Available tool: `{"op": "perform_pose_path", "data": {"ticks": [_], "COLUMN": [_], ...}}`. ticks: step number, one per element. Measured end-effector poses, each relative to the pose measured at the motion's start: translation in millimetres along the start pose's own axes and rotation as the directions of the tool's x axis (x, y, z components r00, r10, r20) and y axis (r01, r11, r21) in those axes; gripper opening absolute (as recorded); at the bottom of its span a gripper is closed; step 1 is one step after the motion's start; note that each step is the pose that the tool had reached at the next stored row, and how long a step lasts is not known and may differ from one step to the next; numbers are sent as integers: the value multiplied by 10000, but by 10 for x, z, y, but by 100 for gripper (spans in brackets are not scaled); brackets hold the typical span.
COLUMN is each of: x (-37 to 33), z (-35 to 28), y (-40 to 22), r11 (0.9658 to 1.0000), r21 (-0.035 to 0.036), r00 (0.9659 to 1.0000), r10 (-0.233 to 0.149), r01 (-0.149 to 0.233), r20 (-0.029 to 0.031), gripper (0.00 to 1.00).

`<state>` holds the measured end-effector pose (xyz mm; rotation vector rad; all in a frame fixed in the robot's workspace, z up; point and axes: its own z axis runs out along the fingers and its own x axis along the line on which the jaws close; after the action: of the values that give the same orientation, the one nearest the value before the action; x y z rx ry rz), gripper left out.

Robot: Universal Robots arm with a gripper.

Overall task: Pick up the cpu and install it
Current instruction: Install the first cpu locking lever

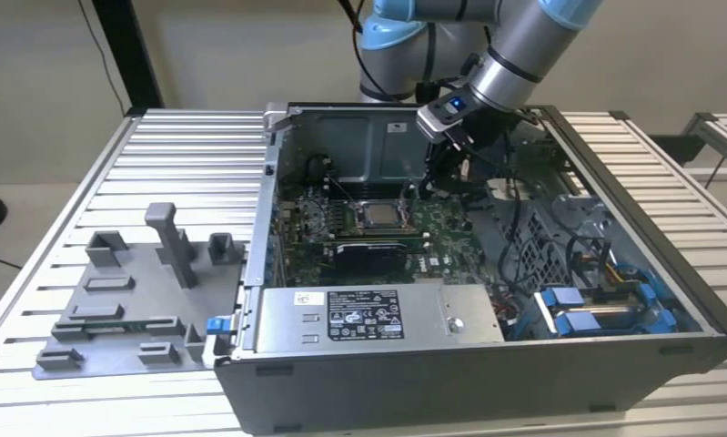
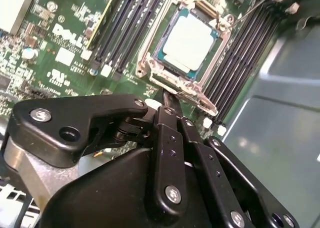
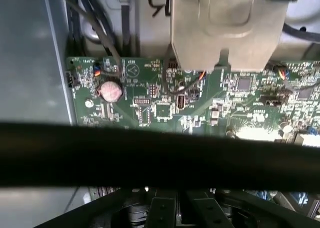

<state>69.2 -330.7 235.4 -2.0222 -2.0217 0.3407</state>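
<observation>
Cpu (image 2: 189, 41), flat silvery square seated in metal-framed socket (image 2: 148, 66), black jointed claw (image 2: 168, 105) clenched empty beside it

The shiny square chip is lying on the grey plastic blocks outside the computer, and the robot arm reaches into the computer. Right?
No. The cpu sits in the socket on the motherboard inside the computer case, not on the grey blocks; the second wrist view shows it. The arm does reach in.
</observation>
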Motion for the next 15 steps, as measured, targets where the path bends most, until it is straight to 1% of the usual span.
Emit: {"op": "perform_pose_path", "data": {"ticks": [10, 15], "x": [-1, -1], "z": [80, 110], "y": [-217, -298], "r11": [10000, 10000], "r21": [0, 0], "r00": [10000, 10000], "r10": [-13, -17], "r01": [13, 17], "r20": [-37, -46], "gripper": [0, 0]}}
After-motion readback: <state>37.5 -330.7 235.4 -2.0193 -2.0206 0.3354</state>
